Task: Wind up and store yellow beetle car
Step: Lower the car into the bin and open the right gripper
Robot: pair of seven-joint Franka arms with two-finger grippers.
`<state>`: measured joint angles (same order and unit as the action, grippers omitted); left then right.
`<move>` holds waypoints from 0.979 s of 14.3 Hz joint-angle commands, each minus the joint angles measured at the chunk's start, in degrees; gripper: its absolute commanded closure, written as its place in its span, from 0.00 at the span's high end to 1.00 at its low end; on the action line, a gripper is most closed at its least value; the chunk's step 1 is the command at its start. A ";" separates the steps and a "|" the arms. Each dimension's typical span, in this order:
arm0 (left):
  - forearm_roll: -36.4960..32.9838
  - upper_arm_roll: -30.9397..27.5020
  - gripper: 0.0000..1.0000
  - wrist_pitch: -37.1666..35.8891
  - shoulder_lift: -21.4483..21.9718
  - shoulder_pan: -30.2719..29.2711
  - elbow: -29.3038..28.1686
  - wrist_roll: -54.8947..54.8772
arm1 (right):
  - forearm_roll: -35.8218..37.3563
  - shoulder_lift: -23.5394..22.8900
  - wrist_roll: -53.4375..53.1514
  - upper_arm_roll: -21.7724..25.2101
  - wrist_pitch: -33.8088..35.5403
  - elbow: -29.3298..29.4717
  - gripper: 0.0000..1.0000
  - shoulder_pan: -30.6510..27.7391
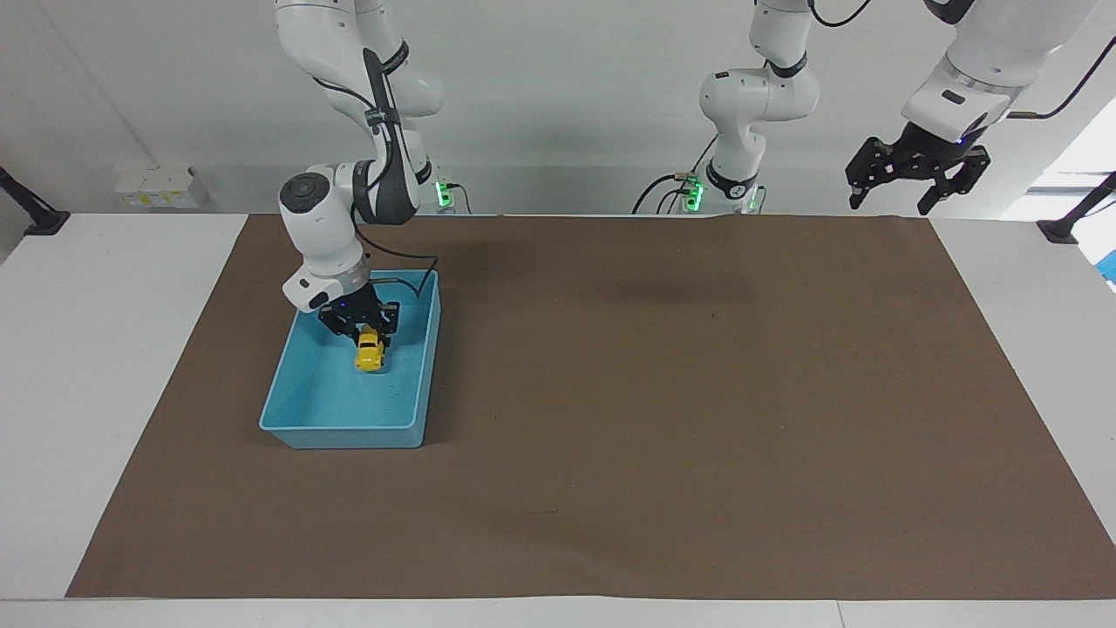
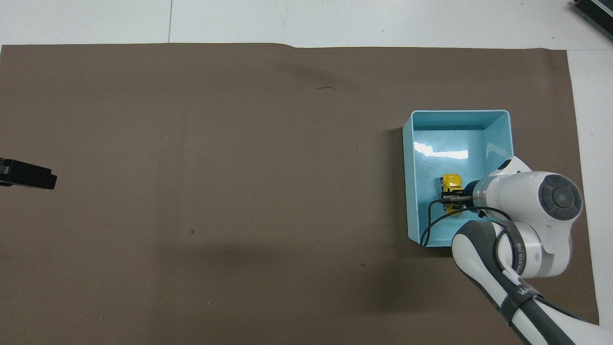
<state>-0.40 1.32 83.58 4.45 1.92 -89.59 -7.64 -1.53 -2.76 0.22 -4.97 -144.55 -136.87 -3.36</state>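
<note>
Item: tiny bright-yellow beetle toy car, low inside the light-blue rectangular plastic bin near the surface's right-arm end. We judge the right end effector clamps it for release there. Left end effector waits raised, fingers spread, empty. We read no labels.

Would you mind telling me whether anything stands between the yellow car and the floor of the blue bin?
Nothing visible does. The right gripper holds the yellow car low inside the blue bin, with only bare bin floor around it.
</note>
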 commanded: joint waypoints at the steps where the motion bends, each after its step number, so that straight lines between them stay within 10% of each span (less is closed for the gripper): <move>1: 0.48 0.53 1.00 -0.43 1.17 -0.95 -0.94 -0.54 | -1.89 0.21 1.72 -0.31 -1.08 -0.50 1.00 -0.42; 14: 0.48 0.53 1.00 -0.43 1.17 -0.95 -0.94 -0.54 | 0.91 1.87 -0.56 0.22 19.56 16.19 1.00 0.02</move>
<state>-0.40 1.32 83.58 4.45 1.92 -89.59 -7.64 -1.50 -1.23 0.07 -4.95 -127.28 -122.36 -3.17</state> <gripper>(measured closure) 0.000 0.000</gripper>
